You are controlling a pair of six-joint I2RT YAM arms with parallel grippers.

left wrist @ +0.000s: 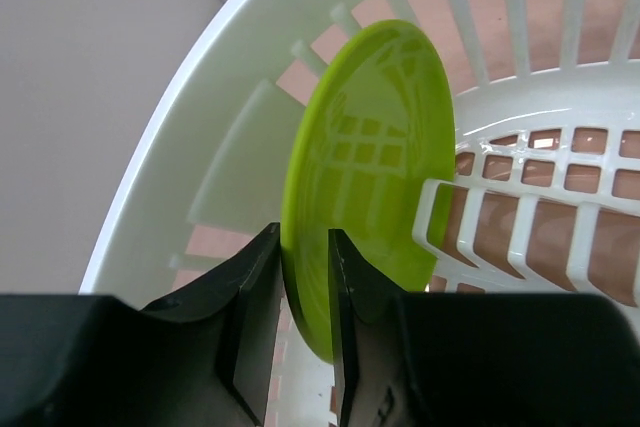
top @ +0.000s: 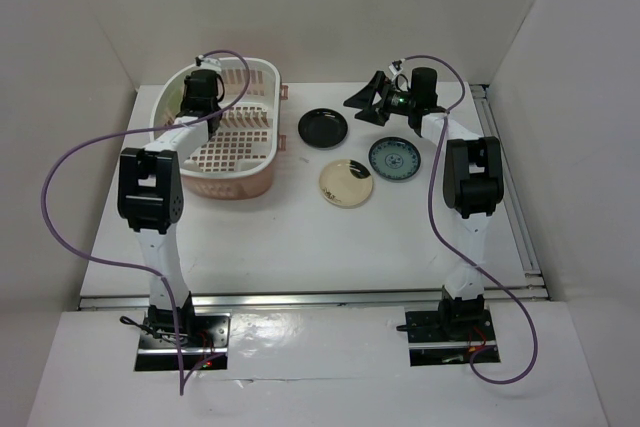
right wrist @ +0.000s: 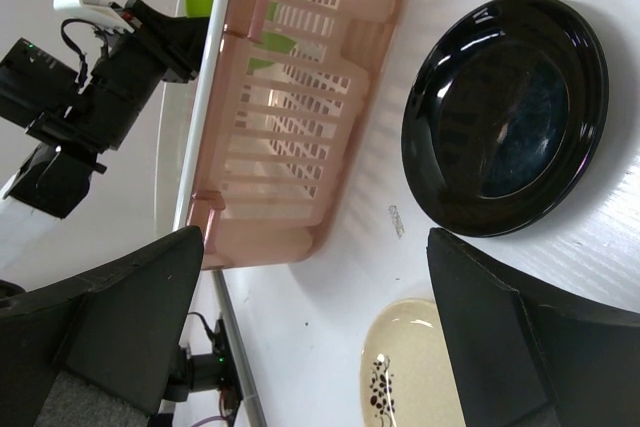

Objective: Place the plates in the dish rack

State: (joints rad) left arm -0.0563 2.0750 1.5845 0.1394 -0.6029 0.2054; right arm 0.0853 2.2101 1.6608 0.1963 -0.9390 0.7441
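The lime green plate [left wrist: 370, 147] stands on edge inside the pink dish rack [top: 262, 65], at its rounded far-left end. My left gripper [left wrist: 305, 247] straddles the plate's lower rim, its jaws slightly parted, so I read it as open. On the table right of the rack lie the black plate [top: 323, 128], the cream plate [top: 346, 183] and the teal patterned plate [top: 394, 159]. My right gripper [top: 368, 107] hovers wide open and empty behind the black plate [right wrist: 505, 112], with the cream plate [right wrist: 410, 377] and the rack [right wrist: 290, 147] in its view.
White walls enclose the table on three sides. The rack's slotted divider [left wrist: 500, 237] stands just right of the green plate. The left arm [right wrist: 100, 77] reaches over the rack's far end. Purple cables loop beside both arms.
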